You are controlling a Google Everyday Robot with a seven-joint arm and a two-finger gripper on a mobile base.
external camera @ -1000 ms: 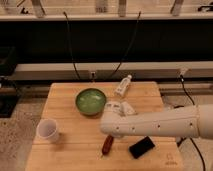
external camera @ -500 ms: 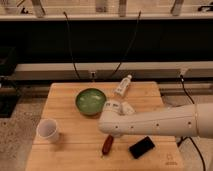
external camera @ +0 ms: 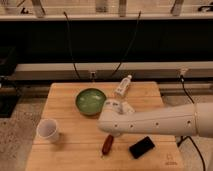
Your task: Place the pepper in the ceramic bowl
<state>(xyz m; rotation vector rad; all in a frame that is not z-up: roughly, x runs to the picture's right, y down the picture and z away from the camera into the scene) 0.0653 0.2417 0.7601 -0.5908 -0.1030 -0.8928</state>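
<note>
In the last second almost nothing on the desk [external camera: 65, 150] has changed. The pepper [external camera: 107, 145] lies in the same place near the front edge, flat on the wood, with the black phone [external camera: 141, 147] just beside it on the right. The white arm [external camera: 160, 121] has shifted only a little. Its rounded end stays over the pepper, and the tool [external camera: 113, 134] hangs under that end, very close above the upper tip of the pepper. Whether the tool is open or closed cannot be told, and it is also not clear if it already touches the pepper.

The ceramic bowl [external camera: 90, 101] stands behind the pepper toward the back left, near but apart from it, and nothing is seen inside it. The white cup [external camera: 48, 131] is at the left edge and a small bottle [external camera: 123, 86] at the back.

Since the pepper did not move, the grasp is probably not finished; the arm seems to be settling for the pick. After that, a short lift and carry toward the bowl remains.
</note>
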